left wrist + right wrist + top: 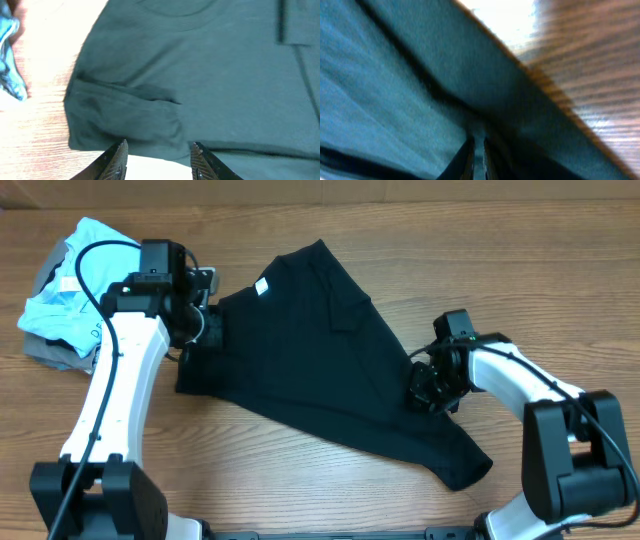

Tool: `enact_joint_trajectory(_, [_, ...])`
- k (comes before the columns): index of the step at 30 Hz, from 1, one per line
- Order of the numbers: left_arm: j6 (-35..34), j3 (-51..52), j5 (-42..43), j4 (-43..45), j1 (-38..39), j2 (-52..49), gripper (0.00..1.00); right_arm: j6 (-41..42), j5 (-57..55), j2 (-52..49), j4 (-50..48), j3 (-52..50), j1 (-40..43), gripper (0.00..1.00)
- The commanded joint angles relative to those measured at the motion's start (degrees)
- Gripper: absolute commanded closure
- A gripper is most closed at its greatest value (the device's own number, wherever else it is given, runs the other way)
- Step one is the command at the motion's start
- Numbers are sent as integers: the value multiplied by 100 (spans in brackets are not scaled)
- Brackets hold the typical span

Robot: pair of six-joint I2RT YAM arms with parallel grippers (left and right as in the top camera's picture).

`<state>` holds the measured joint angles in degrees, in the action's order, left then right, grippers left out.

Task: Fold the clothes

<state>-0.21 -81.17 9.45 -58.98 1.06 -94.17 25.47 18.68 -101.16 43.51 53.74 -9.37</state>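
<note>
1. Where it lies across the middle of the bench (pixel 300 480), the black shirt (pixel 300 350) is partly folded into a rough triangle, one corner trailing toward the near right.
2. A small white label (pixel 262 286) shows at its collar; any writing on it is too small to read.
3. Left jaws, at the shirt's left edge, stand partly open and grip nothing. The folded sleeve (pixel 125 115) lies just ahead of the fingertips (pixel 117 160).
4. Right jaws, at the shirt's right edge, are pressed almost together and pinch a fold of the dark cloth.
5. A pile of light blue and grey clothes (pixel 60 300) sits at the far left of the bench, beyond the left arm (pixel 120 380).
</note>
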Motion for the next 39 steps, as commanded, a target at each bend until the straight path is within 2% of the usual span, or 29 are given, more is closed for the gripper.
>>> enact_joint_trajectory(1, [153,-61,105,-46,271,120,55,772,-452,-179,-695,-625,-17,89])
enact_joint_trajectory(4, [153,-61,114,-103,470,118,55,1191,-1296,-184,-1574,-695,37,90])
enact_joint_trajectory(8, [155,-61,109,-98,656,118,53,1189,-1869,-184,-2728,-586,192,90])
enact_joint_trajectory(10, [153,-61,111,-109,695,118,50,1182,-1974,-184,-3121,-350,407,90])
enact_joint_trajectory(12, [151,-61,111,-151,695,118,49,1001,-1941,-184,-3115,-28,627,90])
enact_joint_trajectory(14, [151,-61,111,-175,695,118,48,616,-1823,-175,-2861,343,815,90])
enact_joint_trajectory(15, [151,-61,109,-175,695,118,48,345,-1698,-162,-2564,632,931,87])
enact_joint_trajectory(16, [153,-61,109,-173,695,118,47,79,-1574,-142,-2253,894,1027,82])
enact_joint_trajectory(17, [153,-61,109,-166,695,118,47,-219,-1429,-114,-1853,1215,1134,70])
enact_joint_trajectory(20, [153,-61,107,-160,695,118,44,-938,-881,39,-599,2133,1397,55])
enact_joint_trajectory(24, [153,-61,107,-105,695,118,38,-1246,-461,197,1016,2973,1484,50])
enact_joint_trajectory(27, [153,-61,107,-79,695,118,37,-1357,-437,190,1558,2874,1292,49])
enact_joint_trajectory(30, [155,-59,109,-72,695,118,35,-1563,-459,166,1484,2448,935,49])
enact_joint_trajectory(34, [153,-50,114,-83,695,70,33,-1438,-1152,28,584,1423,227,49])
enact_joint_trajectory(39, [85,76,269,-149,695,-179,35,-1331,-1773,-205,-358,667,-153,49])
